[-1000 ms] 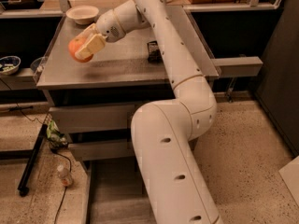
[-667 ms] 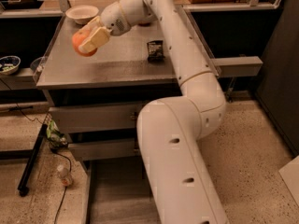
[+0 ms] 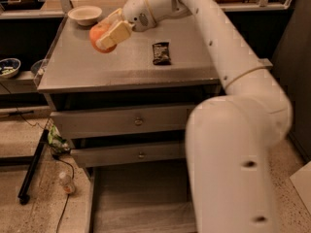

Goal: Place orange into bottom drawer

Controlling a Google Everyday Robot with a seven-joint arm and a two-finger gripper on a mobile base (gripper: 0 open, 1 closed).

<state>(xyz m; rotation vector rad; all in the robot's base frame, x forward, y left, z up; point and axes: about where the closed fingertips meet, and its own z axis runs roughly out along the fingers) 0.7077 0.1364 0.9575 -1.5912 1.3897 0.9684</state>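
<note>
The orange is held in the air above the left part of the grey cabinet top. My gripper is shut on it, and the pale fingers cover its right side. At the bottom of the view the bottom drawer is pulled out, showing a plain grey floor. It lies well below and to the right of the orange. My white arm hides the drawer's right part.
A white bowl sits at the back left of the cabinet top. A dark snack packet lies near its middle. Two upper drawers with small knobs are closed. A plastic bottle and a black stand leg are on the floor at left.
The gripper has carried the orange slightly up and toward the back of the cabinet top. My arm now fills more of the right side of the view.
</note>
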